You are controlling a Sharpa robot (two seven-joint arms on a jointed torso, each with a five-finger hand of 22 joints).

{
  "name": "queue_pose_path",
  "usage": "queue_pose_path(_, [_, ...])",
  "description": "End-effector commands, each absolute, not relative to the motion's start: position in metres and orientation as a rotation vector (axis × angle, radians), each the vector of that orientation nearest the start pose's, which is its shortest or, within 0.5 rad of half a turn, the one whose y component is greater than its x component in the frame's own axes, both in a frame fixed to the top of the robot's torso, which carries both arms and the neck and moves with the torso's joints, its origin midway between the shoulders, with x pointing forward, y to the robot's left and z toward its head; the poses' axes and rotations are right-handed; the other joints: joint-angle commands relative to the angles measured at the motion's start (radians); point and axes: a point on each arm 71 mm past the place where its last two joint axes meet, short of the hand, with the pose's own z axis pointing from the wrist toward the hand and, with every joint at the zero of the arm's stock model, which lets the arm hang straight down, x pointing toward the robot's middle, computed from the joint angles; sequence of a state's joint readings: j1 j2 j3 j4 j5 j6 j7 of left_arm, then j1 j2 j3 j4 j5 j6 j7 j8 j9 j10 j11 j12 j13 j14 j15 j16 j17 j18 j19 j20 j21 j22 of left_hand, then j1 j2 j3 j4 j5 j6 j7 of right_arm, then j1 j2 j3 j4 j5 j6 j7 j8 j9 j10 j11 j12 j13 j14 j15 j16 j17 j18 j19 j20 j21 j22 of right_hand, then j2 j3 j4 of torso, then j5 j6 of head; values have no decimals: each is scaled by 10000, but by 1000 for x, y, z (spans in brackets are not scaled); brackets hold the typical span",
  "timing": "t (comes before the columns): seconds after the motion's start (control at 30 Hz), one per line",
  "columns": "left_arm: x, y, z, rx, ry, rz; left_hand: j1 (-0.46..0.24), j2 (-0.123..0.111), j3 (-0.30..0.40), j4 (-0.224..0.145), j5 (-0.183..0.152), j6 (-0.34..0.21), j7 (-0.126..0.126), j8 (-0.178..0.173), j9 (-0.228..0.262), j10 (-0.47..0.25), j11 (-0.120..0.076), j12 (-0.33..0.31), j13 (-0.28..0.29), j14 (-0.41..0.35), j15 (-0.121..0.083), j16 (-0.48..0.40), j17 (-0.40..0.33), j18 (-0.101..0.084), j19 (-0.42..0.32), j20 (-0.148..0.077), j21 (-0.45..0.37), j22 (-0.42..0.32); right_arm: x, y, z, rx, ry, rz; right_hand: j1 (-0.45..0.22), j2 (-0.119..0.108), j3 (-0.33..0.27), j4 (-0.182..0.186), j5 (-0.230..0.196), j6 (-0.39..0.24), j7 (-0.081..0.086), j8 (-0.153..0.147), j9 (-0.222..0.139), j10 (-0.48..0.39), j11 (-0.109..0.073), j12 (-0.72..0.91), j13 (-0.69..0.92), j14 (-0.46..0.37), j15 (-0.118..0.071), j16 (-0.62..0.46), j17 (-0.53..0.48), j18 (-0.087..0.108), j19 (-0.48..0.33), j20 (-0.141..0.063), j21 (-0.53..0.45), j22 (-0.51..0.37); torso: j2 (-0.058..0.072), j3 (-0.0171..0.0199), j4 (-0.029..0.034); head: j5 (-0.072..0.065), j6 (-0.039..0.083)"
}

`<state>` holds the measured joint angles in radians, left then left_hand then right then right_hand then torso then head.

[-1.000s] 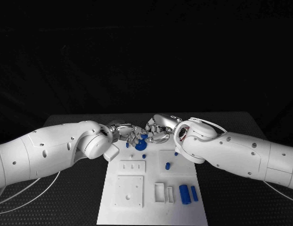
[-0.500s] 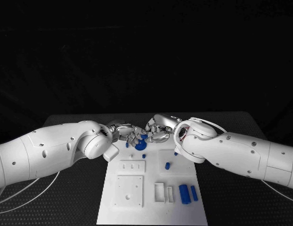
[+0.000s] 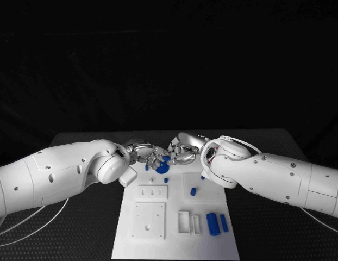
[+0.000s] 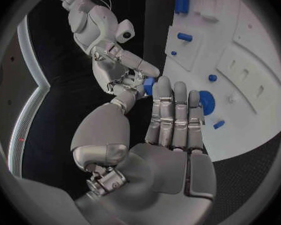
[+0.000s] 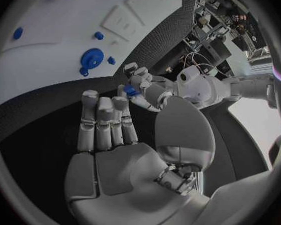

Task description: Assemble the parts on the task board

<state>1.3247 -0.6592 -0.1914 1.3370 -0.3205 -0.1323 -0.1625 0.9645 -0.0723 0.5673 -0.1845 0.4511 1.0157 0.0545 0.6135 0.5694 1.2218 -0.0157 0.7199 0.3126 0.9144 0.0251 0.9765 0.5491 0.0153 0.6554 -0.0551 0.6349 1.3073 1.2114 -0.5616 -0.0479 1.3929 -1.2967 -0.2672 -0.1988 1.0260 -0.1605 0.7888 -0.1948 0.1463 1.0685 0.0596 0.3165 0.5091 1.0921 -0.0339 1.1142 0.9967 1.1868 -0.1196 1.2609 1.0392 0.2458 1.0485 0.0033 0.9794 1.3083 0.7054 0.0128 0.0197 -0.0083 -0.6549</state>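
The white task board (image 3: 177, 244) runs down the middle of the black table. Above its far end my left hand (image 3: 143, 153) and right hand (image 3: 185, 150) meet fingertip to fingertip. A small blue part (image 3: 165, 159) sits between them, and fingers of both hands pinch it. In the left wrist view this part (image 4: 148, 85) lies between my left hand's (image 4: 172, 130) thumb and fingertips and the right hand's fingers (image 4: 140, 67). In the right wrist view the part (image 5: 131, 91) sits at the left hand's fingertips (image 5: 139, 80). A blue gear (image 3: 162, 168) (image 4: 206, 102) (image 5: 91, 58) stands on the board just below the hands.
More blue parts are on the board: a short peg (image 3: 193, 191) in the middle, a tiny one (image 3: 167, 179) near the gear, and two cylinders (image 3: 213, 224) (image 3: 224, 223) at the near right. White slotted blocks (image 3: 152, 192) and a square plate (image 3: 149, 220) fill the board's left half.
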Motion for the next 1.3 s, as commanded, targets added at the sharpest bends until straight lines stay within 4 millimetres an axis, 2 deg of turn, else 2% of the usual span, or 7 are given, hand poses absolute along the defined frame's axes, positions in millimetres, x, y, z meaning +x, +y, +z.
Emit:
queue_pose_path(0.03, [513,164,-212,-8405,21217,-10790,-15,-161,672,-586,-57,153,-77,-91,24,-64,-8,-71,-27,-73,1,-66,-26,-153,-99,-9,-18,175,499,-93,-193,-669,17953,7917,-80,5,-54,-1,53,251,147,190,220,82,0,48,-10,40,-110,66,-9,160,51,-17,65,148,0,-2,1,-3,-1])
queue_pose_path(0.27, [512,164,-213,-8395,21368,-10730,-70,-341,622,-456,-156,154,-63,-226,72,-50,3,-163,-62,-91,26,-93,-64,-153,-123,9,-25,174,499,-94,-193,-684,17878,7883,-116,0,-78,1,162,257,143,190,224,89,-3,47,-13,45,-113,69,-12,160,55,-21,68,146,3,0,-2,1,-9])
queue_pose_path(0.37, [512,164,-213,-8382,21419,-10690,-47,-474,609,-300,-600,190,-65,-349,147,-19,4,-229,-79,-90,31,-101,-96,-153,-139,9,-30,172,499,-93,-193,-687,17857,7883,-122,0,-82,2,185,260,142,191,225,92,-5,48,-14,47,-113,69,-13,160,57,-22,69,145,3,4,2,3,-9])
queue_pose_path(0.53, [512,163,-214,-8273,21495,-10637,-55,-592,593,-161,-840,233,-70,-431,211,6,3,-265,-83,-83,31,-98,-116,-153,-143,11,-33,170,499,-93,-193,-705,17842,7902,-119,5,-79,-1,203,261,140,191,226,93,-6,47,-14,48,-114,69,-14,160,57,-24,68,144,-5,6,5,8,-6])
queue_pose_path(0.63, [512,163,-214,-8275,21504,-10575,-54,-695,580,-41,-1114,275,-78,-490,264,34,-3,-285,-82,-71,23,-86,-126,-153,-148,9,-38,169,499,-92,-193,-720,17845,7917,-119,6,-79,-2,208,262,140,191,226,94,-6,47,-15,48,-115,69,-15,160,58,-25,69,144,0,7,7,8,-8])
queue_pose_path(1.07, [512,163,-214,-8267,21539,-10499,-8,-886,565,112,-1393,298,-71,-612,350,43,-3,-330,-82,-74,20,-78,-147,-153,-149,1,-44,166,499,-93,-193,-737,17865,7901,-122,5,-83,-6,224,266,138,193,228,98,-8,48,-15,51,-116,70,-16,160,60,-27,70,143,6,3,-4,5,-22])
queue_pose_path(1.3, [512,163,-214,-8202,21582,-10445,163,-930,605,74,-1395,305,-74,-672,403,42,-4,-351,-78,-82,18,-77,-160,-153,-162,-8,-50,168,498,-92,-192,-745,17831,7922,-123,7,-84,-6,233,270,137,194,229,101,-9,49,-16,52,-116,70,-17,160,61,-28,70,143,1,0,1,-3,-32])
